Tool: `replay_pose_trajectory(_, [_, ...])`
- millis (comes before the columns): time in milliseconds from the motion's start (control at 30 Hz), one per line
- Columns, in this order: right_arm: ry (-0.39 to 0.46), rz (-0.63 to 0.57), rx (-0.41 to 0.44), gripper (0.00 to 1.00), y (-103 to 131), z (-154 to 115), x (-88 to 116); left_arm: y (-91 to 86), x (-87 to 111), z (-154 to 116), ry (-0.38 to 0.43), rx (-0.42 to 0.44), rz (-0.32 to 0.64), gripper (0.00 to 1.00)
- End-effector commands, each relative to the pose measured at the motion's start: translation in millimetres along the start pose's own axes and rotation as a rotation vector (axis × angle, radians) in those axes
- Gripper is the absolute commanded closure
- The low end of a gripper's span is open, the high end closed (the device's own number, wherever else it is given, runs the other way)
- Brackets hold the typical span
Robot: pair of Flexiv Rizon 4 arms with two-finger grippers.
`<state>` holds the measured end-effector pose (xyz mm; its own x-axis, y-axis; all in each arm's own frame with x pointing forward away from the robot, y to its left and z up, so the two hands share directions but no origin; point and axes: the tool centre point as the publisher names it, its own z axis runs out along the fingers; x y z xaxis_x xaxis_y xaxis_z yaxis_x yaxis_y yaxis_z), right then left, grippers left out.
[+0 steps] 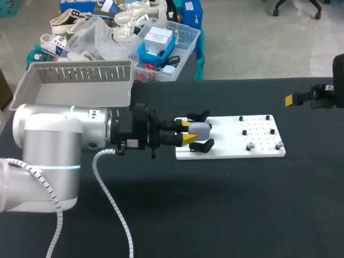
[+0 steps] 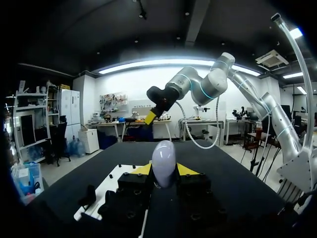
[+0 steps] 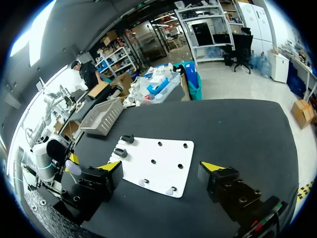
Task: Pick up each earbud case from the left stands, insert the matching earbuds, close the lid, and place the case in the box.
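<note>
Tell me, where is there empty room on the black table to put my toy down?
The wide black table in front of the white board is bare, and so is the strip to the board's right. It is crowded at the board's left end, where the left claw grips the earbud case between the black stands, and by the grey basket.
</note>
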<state>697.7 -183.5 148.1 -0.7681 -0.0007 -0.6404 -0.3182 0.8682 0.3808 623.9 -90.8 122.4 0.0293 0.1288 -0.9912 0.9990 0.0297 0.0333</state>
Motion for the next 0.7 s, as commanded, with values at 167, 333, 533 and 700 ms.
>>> replay_pose_trajectory(167, [0.032,-0.028,0.023,0.00,17.0,-3.7,14.1,13.3,4.8,9.4,0.006,0.020,0.029,1.00])
replay_pose_trajectory(333, [0.043,-0.044,0.002,0.00,36.3,-4.8,25.2,17.0,9.0,13.7,0.018,0.002,0.034,1.00])
replay_pose_trajectory(533, [0.043,-0.063,-0.006,0.00,54.6,-5.8,33.9,19.3,11.2,18.5,0.005,-0.016,0.022,1.00])
replay_pose_trajectory(700, [0.036,-0.049,-0.026,0.00,72.1,-3.0,40.9,19.7,12.2,24.2,-0.001,-0.019,0.028,1.00])
